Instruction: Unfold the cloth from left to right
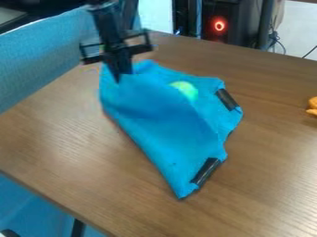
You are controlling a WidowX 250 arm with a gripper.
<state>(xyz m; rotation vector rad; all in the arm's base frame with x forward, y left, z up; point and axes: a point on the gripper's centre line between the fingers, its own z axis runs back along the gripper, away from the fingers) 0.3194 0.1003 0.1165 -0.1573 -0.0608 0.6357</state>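
Basically, clock directions run from the middle of the cloth [158, 125], which lies bunched and partly folded on the table [272, 157]. The gripper [119, 76] is at 11 o'clock, pointing down, its jaws closed together on the cloth's edge there, which looks raised where they meet it. From that spot a loose flap slants across toward 5 o'clock

Nearest in the way is a round green thing [186, 89] at 12 to 1 o'clock, set within the cloth's outline and partly hidden by the flap; ball or print, I can't tell. 2 black strips sit on the cloth's border: 1 strip [226, 99] at 2 o'clock, the other strip [206, 171] at 5 o'clock

Well apart at 3 o'clock, an orange thing [313, 106] is cut by the view's edge. A blue panel [49, 65] borders the table at 10 o'clock. Beyond the table at 1 o'clock stands a dark box [226, 23] with a red ring light, cables [276, 42] beside it
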